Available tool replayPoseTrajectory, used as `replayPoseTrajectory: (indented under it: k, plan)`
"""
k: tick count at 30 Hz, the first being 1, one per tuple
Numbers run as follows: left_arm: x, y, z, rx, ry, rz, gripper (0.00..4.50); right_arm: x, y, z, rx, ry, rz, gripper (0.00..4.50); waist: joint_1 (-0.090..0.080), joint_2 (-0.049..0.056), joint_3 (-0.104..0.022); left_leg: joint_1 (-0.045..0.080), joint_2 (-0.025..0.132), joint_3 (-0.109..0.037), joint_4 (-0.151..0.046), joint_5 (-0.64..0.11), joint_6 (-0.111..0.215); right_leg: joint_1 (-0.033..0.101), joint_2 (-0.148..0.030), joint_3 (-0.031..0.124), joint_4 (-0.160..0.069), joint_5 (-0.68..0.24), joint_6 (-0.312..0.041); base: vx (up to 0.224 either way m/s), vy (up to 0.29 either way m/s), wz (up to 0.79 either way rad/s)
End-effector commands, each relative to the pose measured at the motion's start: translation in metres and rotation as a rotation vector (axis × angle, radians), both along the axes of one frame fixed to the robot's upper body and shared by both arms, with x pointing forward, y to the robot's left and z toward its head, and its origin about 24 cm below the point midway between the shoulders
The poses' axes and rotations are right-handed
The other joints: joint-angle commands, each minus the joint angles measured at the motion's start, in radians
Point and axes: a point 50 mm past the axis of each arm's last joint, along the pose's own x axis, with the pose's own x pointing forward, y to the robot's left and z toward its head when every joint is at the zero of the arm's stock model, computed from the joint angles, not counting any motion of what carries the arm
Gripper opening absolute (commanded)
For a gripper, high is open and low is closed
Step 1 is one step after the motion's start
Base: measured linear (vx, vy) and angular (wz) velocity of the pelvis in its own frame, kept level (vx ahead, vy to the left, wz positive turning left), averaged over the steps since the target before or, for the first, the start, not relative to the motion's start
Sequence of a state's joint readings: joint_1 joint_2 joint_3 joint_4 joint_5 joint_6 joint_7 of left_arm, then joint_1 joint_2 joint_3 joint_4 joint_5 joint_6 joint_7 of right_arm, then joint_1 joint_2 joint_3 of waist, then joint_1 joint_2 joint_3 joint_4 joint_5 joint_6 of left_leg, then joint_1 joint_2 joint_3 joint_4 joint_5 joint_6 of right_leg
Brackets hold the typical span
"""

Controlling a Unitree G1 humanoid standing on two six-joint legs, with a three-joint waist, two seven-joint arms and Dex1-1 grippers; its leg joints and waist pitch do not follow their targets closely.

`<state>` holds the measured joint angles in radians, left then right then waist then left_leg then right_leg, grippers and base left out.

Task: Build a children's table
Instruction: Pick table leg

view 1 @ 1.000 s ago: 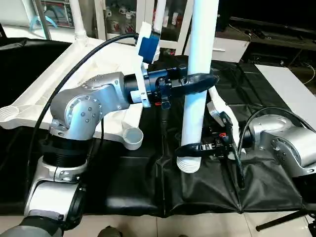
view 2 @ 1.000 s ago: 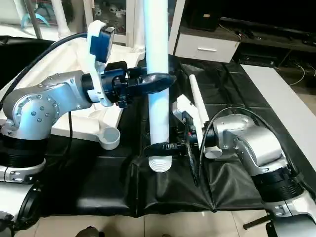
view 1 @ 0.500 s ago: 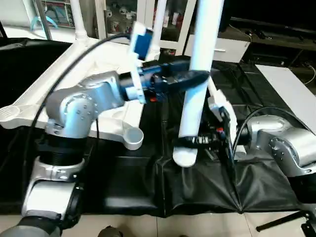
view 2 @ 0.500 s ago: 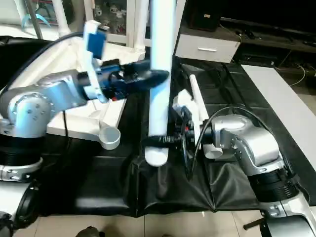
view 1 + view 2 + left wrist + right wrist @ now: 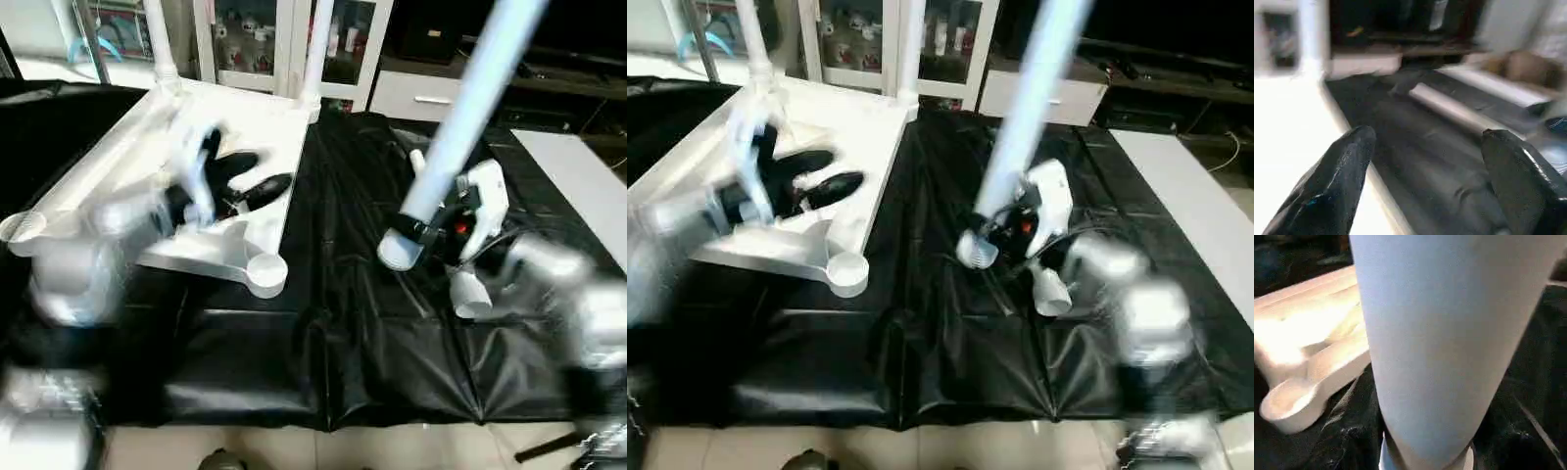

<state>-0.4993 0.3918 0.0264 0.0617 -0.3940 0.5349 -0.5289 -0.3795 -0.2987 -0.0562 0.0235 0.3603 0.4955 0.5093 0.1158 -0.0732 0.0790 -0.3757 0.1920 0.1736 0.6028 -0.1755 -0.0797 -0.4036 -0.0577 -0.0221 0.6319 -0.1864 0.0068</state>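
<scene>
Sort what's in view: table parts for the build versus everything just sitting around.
Job:
tabletop, upside down
two fitted legs
leg held by the right gripper
spare leg lying on the cloth
left gripper, open

Lying about:
black cloth
glass cabinet

An indoor lab-like room: a black-draped table (image 5: 294, 343), glass-fronted cabinets (image 5: 245, 39) behind, tiled floor (image 5: 392, 446) and a low dark shelf unit (image 5: 568, 69).

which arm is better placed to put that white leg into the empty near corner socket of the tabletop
Right, probably. The right gripper already holds the leg near its thick end, tilted above the black cloth. The left gripper is open and empty over the tabletop, beside the empty socket, so it could steady the top.
</scene>
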Motion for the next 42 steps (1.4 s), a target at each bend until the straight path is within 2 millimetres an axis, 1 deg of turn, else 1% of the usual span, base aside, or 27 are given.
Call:
replayPoseTrajectory:
  k: [1,8,9,12,16,17,18,19,20,21,22,23,24,25,27,28,29,30,31,32,33,34,35,36,39,41,42]
  plan:
    - [-0.006,0.005,0.004,0.068,-0.123,0.138,3.88,-0.008,-0.001,0.013,-0.055,-0.108,-0.081,1.89,-0.001,0.034,-0.087,0.023,0.031,-0.009,-0.072,-0.186,-0.078,0.047,-0.062,0.028,-0.063,-0.067,-0.193,0.0,0.0,0.0]
    - [-0.032,0.012,-0.015,-0.027,-0.186,0.391,3.88,-0.041,0.02,-0.012,-0.014,-0.093,-0.107,1.89,-0.011,0.043,-0.075,0.025,0.029,-0.015,-0.083,-0.336,-0.054,0.036,-0.061,0.032,-0.091,-0.294,-0.139,0.0,0.0,0.0]
    - [-0.039,0.014,-0.022,-0.013,-0.19,0.437,3.88,-0.046,0.021,-0.022,0.009,-0.082,-0.143,1.89,-0.001,0.034,-0.068,-0.036,0.011,-0.053,-0.108,-0.329,0.003,0.08,-0.084,-0.01,-0.082,-0.309,-0.13,-0.046,-0.013,0.25]
    - [-0.043,0.013,-0.026,0.009,-0.205,0.436,3.88,-0.049,0.023,-0.023,0.018,-0.098,-0.141,1.89,-0.029,0.056,-0.071,-0.054,-0.003,-0.095,-0.093,-0.339,0.084,0.099,-0.116,-0.082,-0.119,-0.451,-0.141,-0.03,-0.006,0.41]
    - [-0.042,0.005,-0.025,0.012,-0.222,0.425,3.88,-0.046,0.02,-0.015,0.041,-0.13,-0.157,1.89,-0.025,0.07,-0.053,-0.031,-0.003,-0.109,-0.088,-0.579,0.01,0.119,-0.138,-0.124,-0.15,-0.701,-0.096,-0.001,-0.018,0.53]
    - [-0.041,0.003,-0.025,0.015,-0.225,0.421,3.88,-0.044,0.016,-0.014,0.046,-0.136,-0.19,1.89,-0.041,0.099,-0.055,0.061,0.034,-0.091,-0.065,-0.702,-0.042,0.069,-0.111,-0.106,-0.157,-0.755,-0.08,0.011,-0.024,0.52]
    - [-0.04,0.001,-0.026,0.018,-0.225,0.418,3.88,-0.043,0.013,-0.015,0.049,-0.139,-0.213,1.89,-0.053,0.09,-0.031,0.113,0.045,-0.093,-0.08,-0.912,-0.09,0.051,-0.06,-0.152,-0.164,-0.707,-0.068,0.02,-0.021,0.3]
    - [-0.04,-0.003,-0.027,0.01,-0.223,0.403,3.88,-0.041,0.008,-0.014,0.069,-0.131,-0.247,1.89,-0.042,0.116,-0.018,0.079,0.065,-0.077,-0.144,-1.008,-0.109,0.084,-0.029,-0.162,-0.103,-0.597,-0.076,0.02,-0.021,0.3]
    - [-0.037,-0.015,-0.026,0.009,-0.23,0.343,3.88,-0.04,0.002,-0.011,0.069,-0.146,-0.267,1.89,0.006,0.126,-0.033,0.001,0.065,-0.014,-0.217,-1.08,-0.111,0.172,0.009,-0.15,0.085,-0.299,-0.09,0.0,0.0,0.0]
    - [-0.036,-0.021,-0.026,0.007,-0.235,0.314,3.88,-0.04,0.001,-0.01,0.06,-0.153,-0.272,1.89,0.04,0.107,-0.035,0.007,0.072,0.033,-0.216,-1.006,-0.085,0.177,-0.004,-0.095,0.108,-0.369,-0.063,0.053,-0.055,0.16]
    - [-0.035,-0.024,-0.027,0.008,-0.234,0.292,3.88,-0.039,0.0,-0.01,0.053,-0.154,-0.278,1.89,0.037,0.085,-0.045,0.086,0.071,0.049,-0.165,-0.881,-0.065,0.117,-0.04,-0.039,0.038,-0.543,-0.076,0.053,-0.055,0.16]
    - [-0.034,-0.027,-0.027,0.014,-0.234,0.279,3.88,-0.039,-0.001,-0.01,0.048,-0.152,-0.282,1.89,0.011,0.016,-0.029,0.15,0.042,0.035,-0.04,-0.773,-0.056,0.049,-0.09,-0.008,-0.099,-0.861,-0.077,0.156,-0.093,0.14]
    - [-0.034,-0.028,-0.028,0.018,-0.234,0.277,3.88,-0.039,-0.001,-0.011,0.047,-0.152,-0.281,1.89,0.061,0.021,-0.023,0.002,-0.025,-0.054,0.149,-0.212,0.103,0.197,-0.216,0.152,-0.199,-1.152,-0.167,0.189,-0.013,-0.11]
    - [-0.033,-0.029,-0.028,0.025,-0.235,0.275,3.88,-0.039,-0.002,-0.011,0.046,-0.152,-0.28,1.89,0.078,0.032,-0.031,-0.023,-0.027,-0.07,0.136,-0.176,0.101,0.232,-0.205,0.15,-0.179,-1.052,-0.162,0.189,-0.013,-0.11]
    - [-0.033,-0.032,-0.029,0.008,-0.221,0.281,3.88,-0.041,-0.002,-0.013,0.03,-0.143,-0.263,1.89,0.071,0.055,-0.053,0.023,-0.011,-0.051,0.009,-0.162,0.091,0.23,-0.091,0.07,-0.141,-0.609,-0.2,0.149,0.031,0.18]
    - [-0.033,-0.033,-0.03,-0.001,-0.215,0.281,3.88,-0.043,-0.002,-0.014,0.023,-0.136,-0.253,1.89,-0.001,0.095,-0.087,0.186,0.061,-0.139,-0.083,-0.07,0.206,0.09,0.021,-0.028,-0.001,-0.201,-0.154,0.127,0.042,0.33]
    - [-0.033,-0.033,-0.031,0.001,-0.213,0.279,3.88,-0.044,-0.001,-0.015,0.015,-0.136,-0.245,1.89,-0.001,0.095,-0.087,0.186,0.061,-0.139,-0.083,-0.07,0.206,0.09,0.021,-0.028,-0.001,-0.201,-0.154,0.175,0.038,0.22]
    - [-0.033,-0.033,-0.034,0.011,-0.21,0.283,3.88,-0.046,0.0,-0.018,0.003,-0.131,-0.243,1.89,-0.058,0.098,-0.133,0.279,0.15,-0.243,-0.049,0.226,0.526,-0.044,-0.031,-0.037,0.116,-0.233,0.048,0.191,-0.036,-0.12]
    - [-0.033,-0.032,-0.034,0.013,-0.209,0.285,3.88,-0.046,0.0,-0.018,0.001,-0.129,-0.243,1.89,-0.064,0.094,-0.131,0.263,0.151,-0.246,-0.051,0.326,0.578,-0.067,-0.046,-0.03,0.133,-0.204,0.086,0.191,-0.036,-0.12]
    - [-0.033,-0.031,-0.034,0.008,-0.214,0.289,3.88,-0.046,0.0,-0.019,0.0,-0.126,-0.245,1.89,-0.065,0.086,-0.117,0.207,0.098,-0.196,-0.057,0.386,0.588,-0.085,-0.045,-0.027,0.139,-0.099,0.102,0.149,-0.055,-0.26]
    - [-0.034,-0.031,-0.034,0.005,-0.216,0.287,3.88,-0.047,0.001,-0.019,0.002,-0.126,-0.244,1.89,-0.071,0.074,-0.12,0.198,0.071,-0.179,-0.054,0.385,0.565,-0.089,-0.046,-0.018,0.113,-0.035,0.077,0.092,-0.043,-0.13]
    - [-0.035,-0.03,-0.034,0.001,-0.213,0.286,3.88,-0.048,0.001,-0.018,0.009,-0.122,-0.243,1.89,-0.081,0.023,-0.116,0.168,-0.029,-0.107,0.0,0.332,0.452,-0.065,-0.062,0.012,-0.001,0.189,-0.025,0.092,-0.043,-0.13]
    - [-0.035,-0.029,-0.033,0.0,-0.211,0.286,3.88,-0.049,0.002,-0.018,0.015,-0.12,-0.242,1.89,-0.054,-0.035,-0.097,0.045,-0.131,-0.044,0.032,0.06,0.331,0.068,-0.084,0.09,-0.088,0.099,-0.004,0.067,-0.042,0.12]
    - [-0.037,-0.028,-0.035,-0.012,-0.201,0.252,3.88,-0.05,0.002,-0.017,0.022,-0.116,-0.235,1.89,-0.048,-0.034,-0.117,-0.022,-0.102,-0.095,0.106,-0.03,0.223,0.16,-0.191,0.163,-0.058,0.257,-0.144,0.117,-0.043,0.05]
    - [-0.045,-0.021,-0.039,-0.089,-0.18,0.175,3.88,-0.05,0.005,-0.017,0.032,-0.103,-0.194,1.89,-0.062,-0.003,-0.099,-0.006,-0.077,-0.094,0.008,0.233,0.038,0.101,-0.093,0.037,-0.001,0.967,-0.13,0.048,-0.037,-0.08]
    - [-0.048,-0.015,-0.042,-0.109,-0.17,0.128,4.06,-0.051,0.007,-0.016,0.021,-0.106,-0.152,1.89,-0.079,0.038,-0.102,0.0,-0.042,-0.092,-0.026,0.209,0.034,0.094,-0.046,0.018,-0.004,0.722,-0.132,-0.057,-0.017,-0.1]
    - [-0.05,-0.012,-0.044,-0.101,-0.165,0.106,4.24,-0.051,0.008,-0.015,0.016,-0.108,-0.125,1.89,-0.083,0.049,-0.099,0.028,0.003,-0.095,-0.036,0.089,0.027,0.08,-0.048,0.022,-0.026,0.347,-0.192,0.0,0.0,0.0]
